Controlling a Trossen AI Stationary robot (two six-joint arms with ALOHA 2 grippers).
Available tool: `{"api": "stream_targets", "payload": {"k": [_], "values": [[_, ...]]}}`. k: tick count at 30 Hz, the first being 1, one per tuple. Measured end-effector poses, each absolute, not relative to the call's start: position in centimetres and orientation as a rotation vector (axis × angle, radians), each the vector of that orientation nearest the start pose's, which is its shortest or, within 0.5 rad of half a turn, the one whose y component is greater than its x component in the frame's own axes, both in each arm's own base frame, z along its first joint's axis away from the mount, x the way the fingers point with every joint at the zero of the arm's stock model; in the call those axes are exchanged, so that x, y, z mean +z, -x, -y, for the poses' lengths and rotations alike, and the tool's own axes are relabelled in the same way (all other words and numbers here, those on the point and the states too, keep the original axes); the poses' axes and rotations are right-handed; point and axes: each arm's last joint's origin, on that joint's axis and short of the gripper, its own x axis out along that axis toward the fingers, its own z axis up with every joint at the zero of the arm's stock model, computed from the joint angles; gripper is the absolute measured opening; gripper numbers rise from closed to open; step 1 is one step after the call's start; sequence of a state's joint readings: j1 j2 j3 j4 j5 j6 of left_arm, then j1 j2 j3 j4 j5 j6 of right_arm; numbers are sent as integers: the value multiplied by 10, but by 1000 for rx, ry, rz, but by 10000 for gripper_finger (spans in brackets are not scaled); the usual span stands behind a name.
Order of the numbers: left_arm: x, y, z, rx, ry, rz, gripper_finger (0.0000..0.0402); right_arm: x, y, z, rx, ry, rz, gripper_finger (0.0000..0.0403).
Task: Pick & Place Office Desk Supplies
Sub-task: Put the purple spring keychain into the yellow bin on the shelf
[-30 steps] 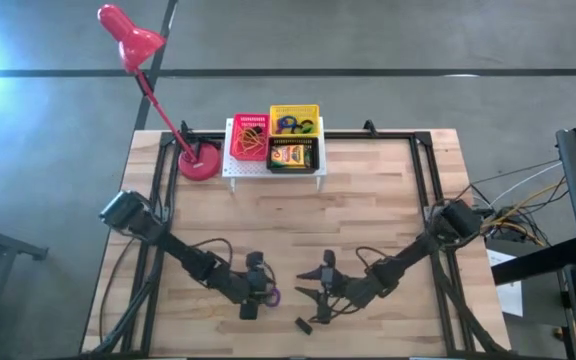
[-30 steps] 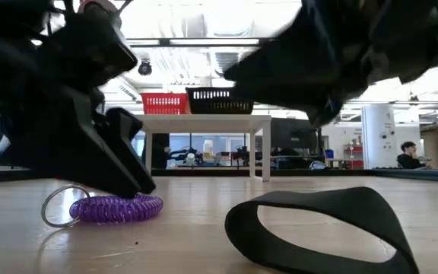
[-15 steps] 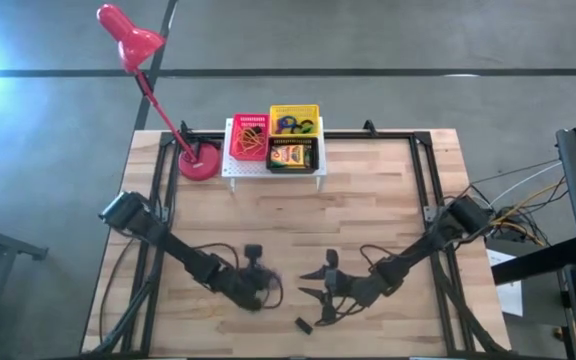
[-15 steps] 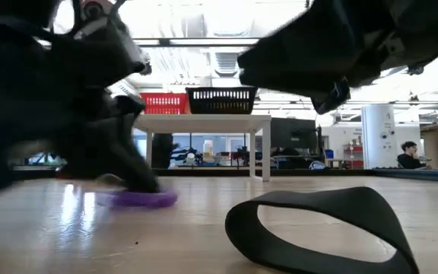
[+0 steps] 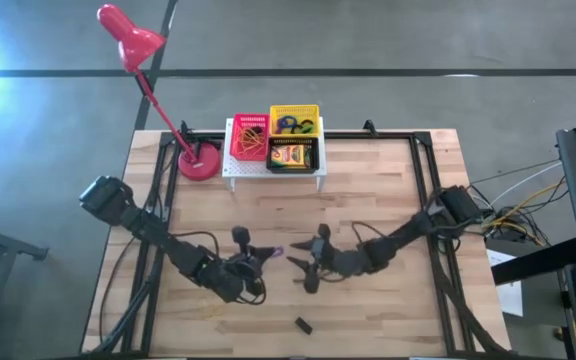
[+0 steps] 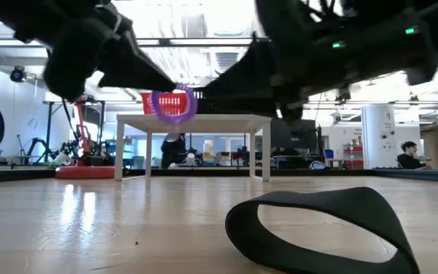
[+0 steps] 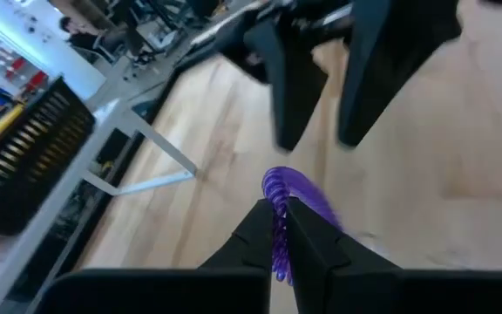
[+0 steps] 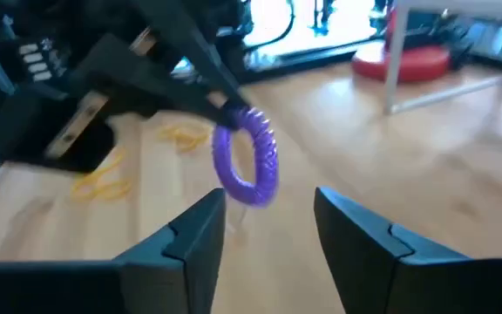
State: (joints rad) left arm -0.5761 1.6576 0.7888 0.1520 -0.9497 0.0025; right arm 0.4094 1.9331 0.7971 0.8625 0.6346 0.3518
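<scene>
Since a second earlier, the purple coiled elastic loop (image 6: 174, 104) had left the wooden table (image 5: 368, 200) and hung in the air, pinched in my left gripper (image 5: 265, 257), whose fingers (image 7: 314, 235) I saw clenched on it. My right gripper (image 5: 303, 266) faced it just beside, fingers (image 8: 186, 235) spread and holding nothing. Only the low view showed the wide black elastic band (image 6: 322, 226) standing as an open loop up close; from above it was a small dark shape (image 5: 303, 324). On the white perforated rack (image 5: 273, 168), the red basket (image 5: 249, 138) held tan rubber bands, the yellow basket (image 5: 294, 118) coloured loops, and a yellow-and-green crayon box (image 5: 291, 157) sat in front.
</scene>
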Motion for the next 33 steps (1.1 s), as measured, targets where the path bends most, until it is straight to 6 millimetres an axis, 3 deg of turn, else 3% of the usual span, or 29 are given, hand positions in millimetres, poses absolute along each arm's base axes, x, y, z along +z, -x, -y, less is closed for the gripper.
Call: {"api": "stream_targets", "payload": {"k": [4,11,15,21,25,33], "values": [[163,-275,148,349,-549,-530,21,132,-343,-109,-282,-175,-189,192],[163,-280,138,368,-604,-554,22,136,-353,-88,-104,-141,-223,183],[163,-285,129,388,-612,-569,22,137,-357,-75,-118,-113,-222,150],[162,-291,116,367,-574,-595,39,132,-357,-67,-139,-76,-265,66],[161,-296,109,286,-540,-619,72,129,-356,-66,-143,-67,-301,21],[177,-289,109,274,-579,-629,186,119,-349,-67,-174,-105,-440,21]]}}
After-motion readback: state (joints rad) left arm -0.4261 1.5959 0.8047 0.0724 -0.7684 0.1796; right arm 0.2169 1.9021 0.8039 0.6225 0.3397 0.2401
